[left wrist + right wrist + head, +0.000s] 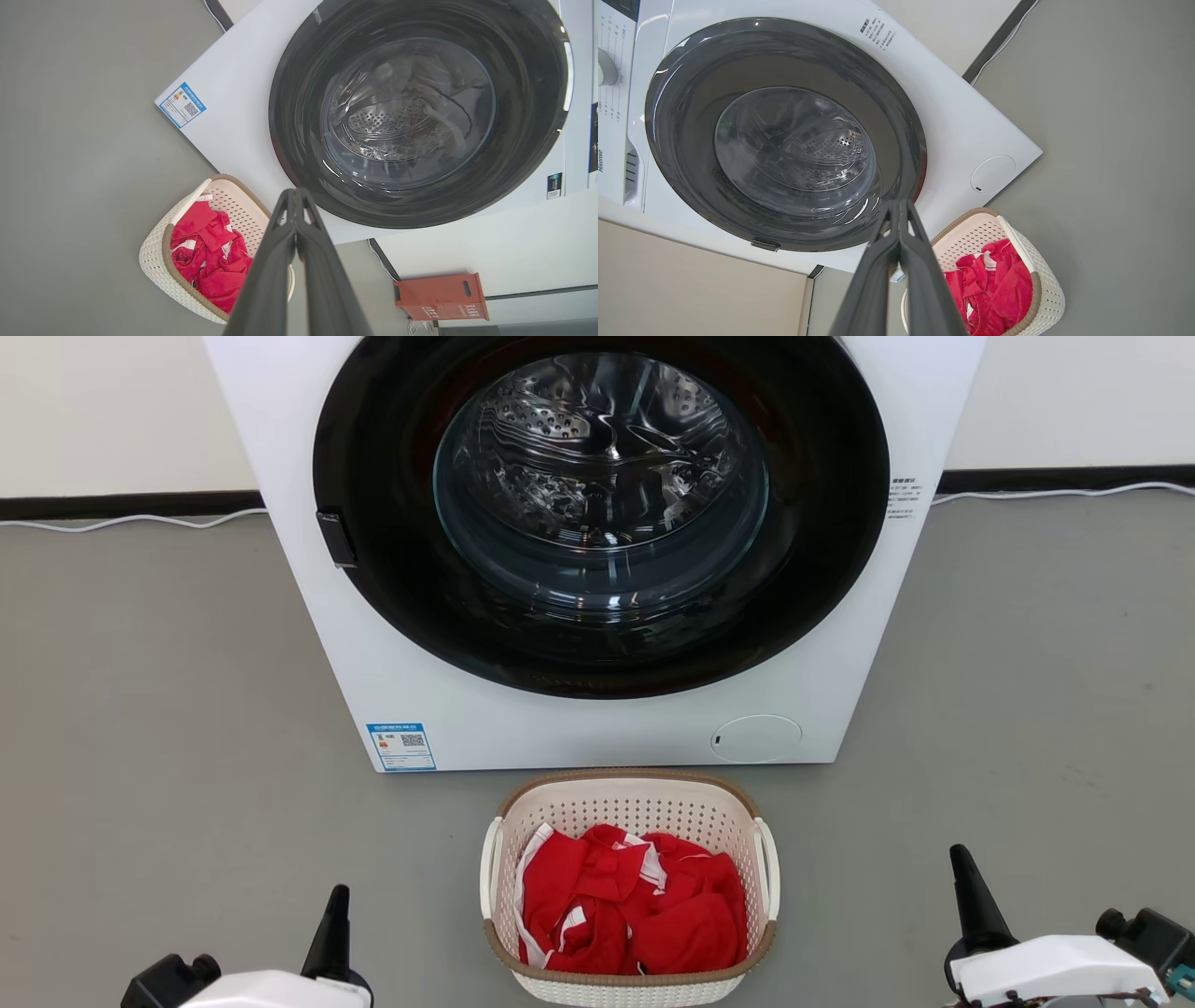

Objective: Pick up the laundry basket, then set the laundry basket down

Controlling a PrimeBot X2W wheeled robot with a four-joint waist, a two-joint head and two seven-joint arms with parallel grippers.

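I am looking at a plain grey floor that runs away from me to a cream wall at the far side. A black skirting strip lines the foot of the wall, and a thin white cable lies on the floor just in front of it. A big white front-loading washer stands straight ahead, its round dark glass door facing me with the steel drum showing through. It has a blue label at its lower left corner and a round white flap at its lower right.

The small cream-white perforated plastic laundry basket with a brown woven-look rim sits upright on the floor just in front of the washer, between my two arms. Crumpled red and white cloth is heaped inside it.

My left claw hovers near me on the left, its long dark fingers clenched together on nothing. My right claw is clenched and empty too, near me on the right. Both are apart from the basket.

The left wrist view also shows an orange-red box by the far wall, right of the washer.
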